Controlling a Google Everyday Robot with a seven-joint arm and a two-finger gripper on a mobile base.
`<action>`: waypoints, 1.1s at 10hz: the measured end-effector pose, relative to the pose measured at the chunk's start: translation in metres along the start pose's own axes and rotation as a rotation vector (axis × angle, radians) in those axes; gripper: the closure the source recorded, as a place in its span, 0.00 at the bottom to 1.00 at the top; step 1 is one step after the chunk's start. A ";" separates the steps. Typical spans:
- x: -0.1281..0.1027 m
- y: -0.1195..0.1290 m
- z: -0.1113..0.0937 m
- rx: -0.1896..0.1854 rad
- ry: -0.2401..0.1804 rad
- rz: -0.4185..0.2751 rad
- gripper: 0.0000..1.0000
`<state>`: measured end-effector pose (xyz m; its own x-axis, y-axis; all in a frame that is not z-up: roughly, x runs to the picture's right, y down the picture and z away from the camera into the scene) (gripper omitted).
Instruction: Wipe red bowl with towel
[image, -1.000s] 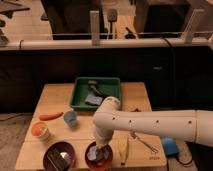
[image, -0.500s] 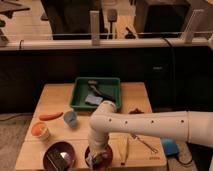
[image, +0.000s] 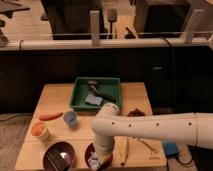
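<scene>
The white jointed arm (image: 150, 131) is seen reaching in from the right across the pale wooden bench (image: 55, 95). Its bend has been carried a little lower and back toward the right since half a second ago, after a slight swing left before that. The pincer (image: 98, 159) is held down inside the round, glossy orange-red bowl (image: 88, 153), which sits at the front edge of the bench, just right of the dark purple-maroon bowl (image: 59, 156). Neither bowl has been shifted. A small, pale, wrinkled towel (image: 94, 162) is glimpsed under the pincer, against the bowl's inside. How far the pincer is parted, and whether the towel is clamped in it, cannot be told, since the wrist is in the way. The small side-to-side shift over a bowl left in place is best read as a wiping stroke under way. Contact appears to have been made, so the task is judged well along, though how much of the inside has been covered cannot be judged.
</scene>
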<state>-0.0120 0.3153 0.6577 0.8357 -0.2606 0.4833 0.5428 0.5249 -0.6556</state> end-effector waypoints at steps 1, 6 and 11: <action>0.007 0.006 -0.006 0.004 0.030 0.028 1.00; 0.051 0.009 -0.025 0.052 0.164 0.157 1.00; 0.050 -0.042 -0.034 0.183 0.093 0.143 1.00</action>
<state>0.0098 0.2526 0.6901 0.9118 -0.2422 0.3316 0.4011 0.6978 -0.5934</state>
